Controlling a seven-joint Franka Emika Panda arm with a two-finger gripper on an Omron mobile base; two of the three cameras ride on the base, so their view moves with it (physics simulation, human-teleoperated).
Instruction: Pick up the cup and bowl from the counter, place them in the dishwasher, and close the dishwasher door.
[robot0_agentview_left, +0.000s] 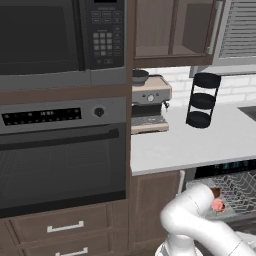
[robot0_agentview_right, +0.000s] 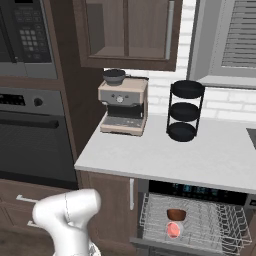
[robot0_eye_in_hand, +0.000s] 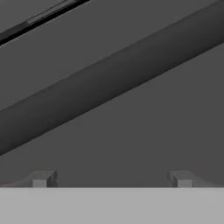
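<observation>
While its fingertips (robot0_eye_in_hand: 43, 179) stand wide apart, the end effector (robot0_eye_in_hand: 112, 180) holds nothing and faces a flat grey surface crossed by a darker slanted band. The arm (robot0_agentview_right: 67, 215) bends low in front of the cabinets. A brown bowl (robot0_agentview_right: 176, 214) and a pink cup (robot0_agentview_right: 173, 229) sit touching in the dishwasher (robot0_agentview_right: 195, 217) rack, pulled out under the counter's (robot0_agentview_right: 165, 155) front edge.

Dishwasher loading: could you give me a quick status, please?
Gripper open, empty, close against a flat grey surface. Cup and bowl already in the dishwasher rack. Rack pulled out, door not yet closed. Nothing visibly blocking.
</observation>
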